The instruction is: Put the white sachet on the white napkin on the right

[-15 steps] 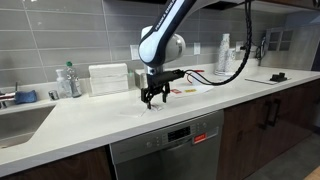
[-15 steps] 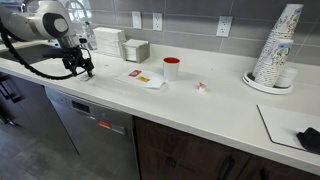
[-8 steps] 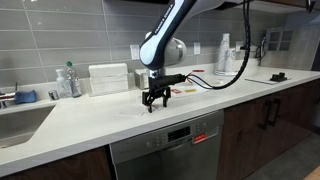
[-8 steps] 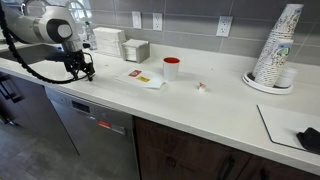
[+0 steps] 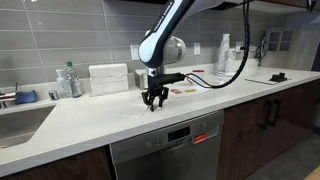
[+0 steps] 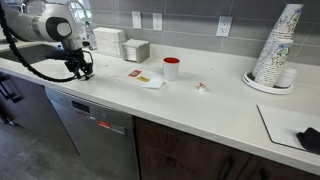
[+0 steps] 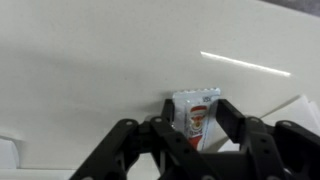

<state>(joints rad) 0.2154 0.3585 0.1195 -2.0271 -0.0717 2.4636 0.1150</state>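
claw [image 7: 197,130] closing around the white sachet [image 7: 196,112] on the countertop [image 5: 100,122]
the sachet lies between the claw's still-closing fingers, red mark showing; the white napkin [image 6: 152,83] lies well apart from the claw, beside a red cup [image 6: 171,68].

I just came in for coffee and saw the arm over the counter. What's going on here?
The robot arm's gripper is closing its fingers around the white sachet on the counter. The white napkin it is meant for lies further along the counter, next to a red cup. The sachet has not been placed yet.
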